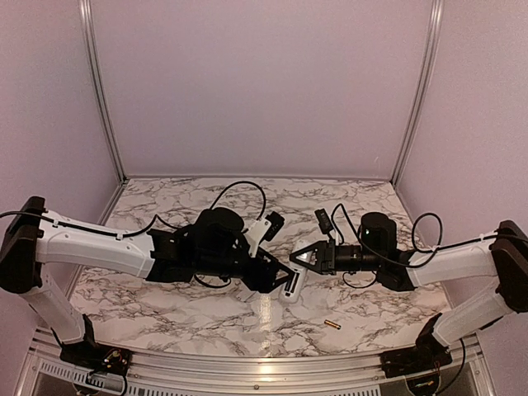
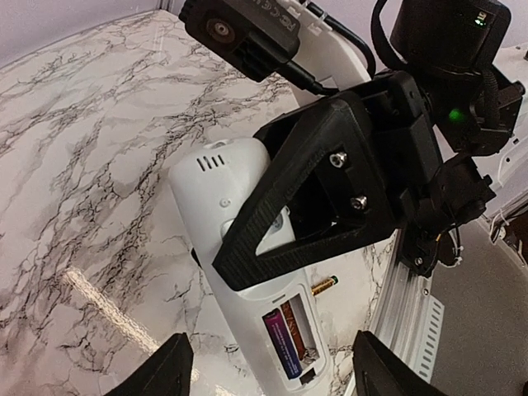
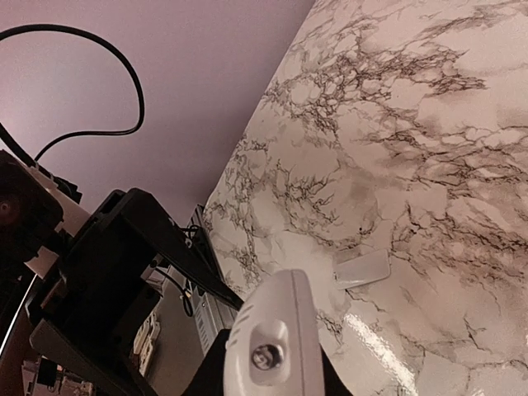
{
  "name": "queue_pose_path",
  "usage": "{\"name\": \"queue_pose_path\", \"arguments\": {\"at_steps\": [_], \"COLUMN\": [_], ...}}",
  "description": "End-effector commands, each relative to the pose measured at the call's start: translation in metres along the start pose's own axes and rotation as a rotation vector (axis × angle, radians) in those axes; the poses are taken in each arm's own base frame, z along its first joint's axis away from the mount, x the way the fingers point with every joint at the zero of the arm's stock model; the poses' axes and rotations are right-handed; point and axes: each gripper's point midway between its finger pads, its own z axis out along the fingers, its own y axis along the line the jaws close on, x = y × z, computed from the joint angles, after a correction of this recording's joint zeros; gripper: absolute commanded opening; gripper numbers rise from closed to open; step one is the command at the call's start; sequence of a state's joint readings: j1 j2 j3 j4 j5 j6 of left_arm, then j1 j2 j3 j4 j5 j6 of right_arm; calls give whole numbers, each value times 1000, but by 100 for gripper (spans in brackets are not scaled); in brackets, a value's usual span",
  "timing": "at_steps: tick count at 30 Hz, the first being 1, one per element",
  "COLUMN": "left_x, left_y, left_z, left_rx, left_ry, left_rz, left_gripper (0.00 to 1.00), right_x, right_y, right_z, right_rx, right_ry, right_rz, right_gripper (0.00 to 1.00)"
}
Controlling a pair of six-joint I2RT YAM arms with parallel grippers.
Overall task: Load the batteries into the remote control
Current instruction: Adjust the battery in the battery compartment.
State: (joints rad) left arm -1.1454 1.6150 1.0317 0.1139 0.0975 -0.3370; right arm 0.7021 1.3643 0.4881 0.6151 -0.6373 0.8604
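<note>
Marble tabletop [image 1: 206, 326] held the gold cell [image 1: 332, 323] outside both jaws, likely light and slippery, best pinched mid-length; right gripper [image 1: 302, 257] clenched the remote [image 2: 219, 186], left gripper [image 2: 272, 371] gaped.

So the remote control [image 2: 219, 186] is plain white, one bluish-purple battery [image 2: 282, 346], one gold battery [image 1: 332, 324]. The bench [image 1: 165, 309] is white marble with grey veins, and the left tool [image 1: 280, 276] and right tool [image 1: 304, 257] are black.

Slim white plastic remote control [image 2: 216, 183], back side up and slanted, its battery bay open. A dark blue-black cylindrical battery [image 2: 280, 345] sits lengthwise in the bay. A small gold cylindrical battery [image 1: 333, 324] lies apart on the marble counter [image 1: 165, 307].
</note>
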Motion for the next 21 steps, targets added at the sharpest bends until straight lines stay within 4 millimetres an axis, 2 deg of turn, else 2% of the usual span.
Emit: {"name": "queue_pose_path", "arguments": {"at_steps": [1, 8, 18, 20, 21], "left_x": [7, 19, 29, 29, 28], "left_y": [-2, 7, 14, 13, 12], "left_z": [12, 28, 36, 37, 36], "left_rx": [20, -18, -13, -8, -2], "left_ry": [49, 107, 138, 139, 141], "left_rz": [-61, -70, -102, -84, -66], "left_gripper": [66, 55, 29, 31, 40], "right_x": [-16, -19, -22, -22, -24], "right_y": [8, 12, 22, 21, 20], "right_z": [-2, -4, -8, -9, -10], "right_rx": [9, 6, -26, -27, -23], "right_ry": [-43, -52, -63, -65, -69], "right_rz": [-39, -41, -49, -47, -45], "right_gripper": [0, 0, 0, 0, 0]}}
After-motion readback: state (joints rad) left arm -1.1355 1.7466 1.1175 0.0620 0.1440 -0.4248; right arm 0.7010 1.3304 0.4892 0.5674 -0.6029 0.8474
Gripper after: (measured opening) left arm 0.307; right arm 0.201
